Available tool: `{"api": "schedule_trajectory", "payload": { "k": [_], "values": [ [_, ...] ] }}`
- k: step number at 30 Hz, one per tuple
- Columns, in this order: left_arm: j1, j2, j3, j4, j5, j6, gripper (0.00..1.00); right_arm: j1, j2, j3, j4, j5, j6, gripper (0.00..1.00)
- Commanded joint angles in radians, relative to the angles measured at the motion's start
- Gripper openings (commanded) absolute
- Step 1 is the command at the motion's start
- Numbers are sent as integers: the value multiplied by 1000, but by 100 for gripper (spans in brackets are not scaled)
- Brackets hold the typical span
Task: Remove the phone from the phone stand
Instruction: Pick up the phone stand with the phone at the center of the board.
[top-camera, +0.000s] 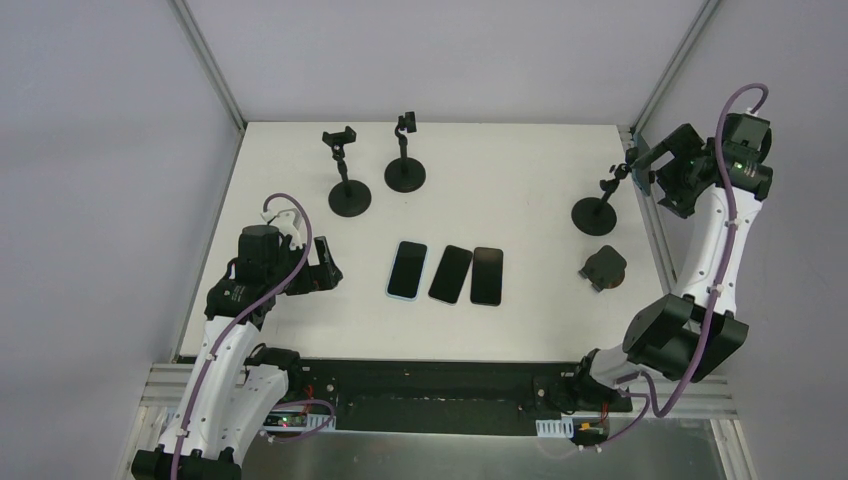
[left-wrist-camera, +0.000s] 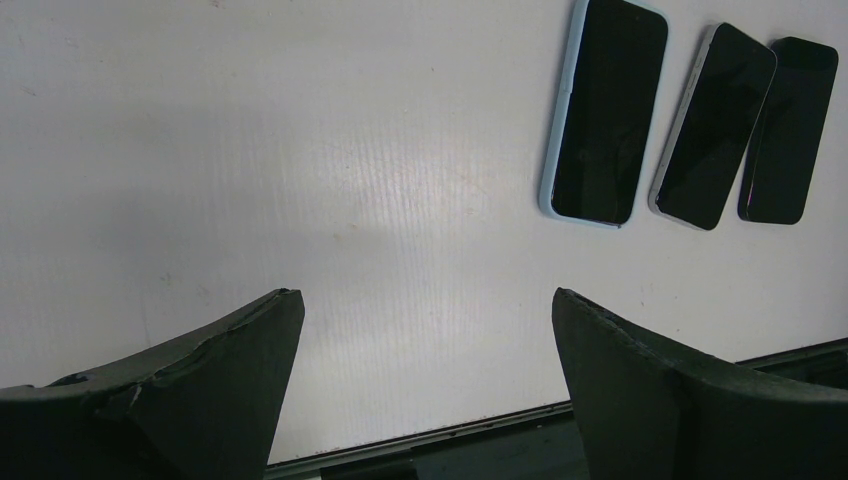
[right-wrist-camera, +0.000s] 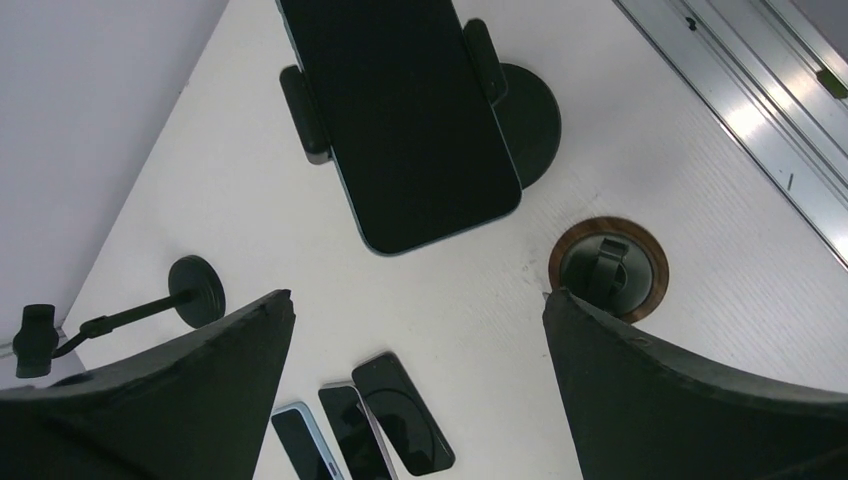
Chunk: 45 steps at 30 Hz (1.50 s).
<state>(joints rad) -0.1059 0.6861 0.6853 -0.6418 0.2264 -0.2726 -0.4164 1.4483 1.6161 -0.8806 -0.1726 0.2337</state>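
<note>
Phone (right-wrist-camera: 400, 120) cropped at frame edge, stand (right-wrist-camera: 535, 115) largely hidden behind

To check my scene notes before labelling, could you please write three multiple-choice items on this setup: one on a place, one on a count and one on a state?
1. Where is the phone stand that holds a phone?
A) far left corner
B) right side of the table, by the right gripper
C) middle of the near edge

2. How many flat phones lie on the table?
A) one
B) three
C) five

3. How is the right gripper?
A) open
B) shut on the phone
C) shut on an empty stand

Answers: 1 B, the right wrist view shows it just ahead. 2 B, three lie in a row at mid-table. 3 A, its fingers stand wide apart.
</note>
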Motion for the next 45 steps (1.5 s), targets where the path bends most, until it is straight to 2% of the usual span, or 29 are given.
{"api": "schedule_trajectory", "payload": {
  "k": [1, 14, 22, 25, 31, 37, 39, 41, 42, 43, 45],
  "values": [
    [-8, -4, 36, -14, 12, 9, 99, -28, 34, 61, 89, -87, -47, 99],
    [-8, -5, 36, -13, 12, 10, 99, -28, 189, 77, 103, -99, -103, 99],
    [-8, -3, 36, -15, 6, 10, 99, -28, 260, 74, 208, -225, -89, 99],
    [-8, -1, 36, -15, 3, 12, 99, -28, 279, 79, 242, -275, -78, 95],
    [-8, -3, 36, -15, -4, 12, 99, -28, 306, 77, 262, -357, -56, 79],
    [-8, 1, 36, -15, -4, 10, 99, -27, 274, 13, 311, -394, -19, 52],
    [-8, 3, 36, -15, -3, 10, 99, -26, 252, -14, 338, -398, -8, 48],
    [-8, 4, 35, -15, -3, 10, 99, -19, 233, -26, 347, -398, -8, 48],
    [-8, 4, 36, -15, -4, 10, 99, -14, 224, -28, 347, -404, 5, 34],
    [-8, 3, 36, -15, -4, 10, 99, -6, 216, -28, 346, -404, 11, 28],
    [-8, 3, 36, -15, -4, 10, 99, 21, 195, -31, 348, -396, 15, 24]
  ]
}}
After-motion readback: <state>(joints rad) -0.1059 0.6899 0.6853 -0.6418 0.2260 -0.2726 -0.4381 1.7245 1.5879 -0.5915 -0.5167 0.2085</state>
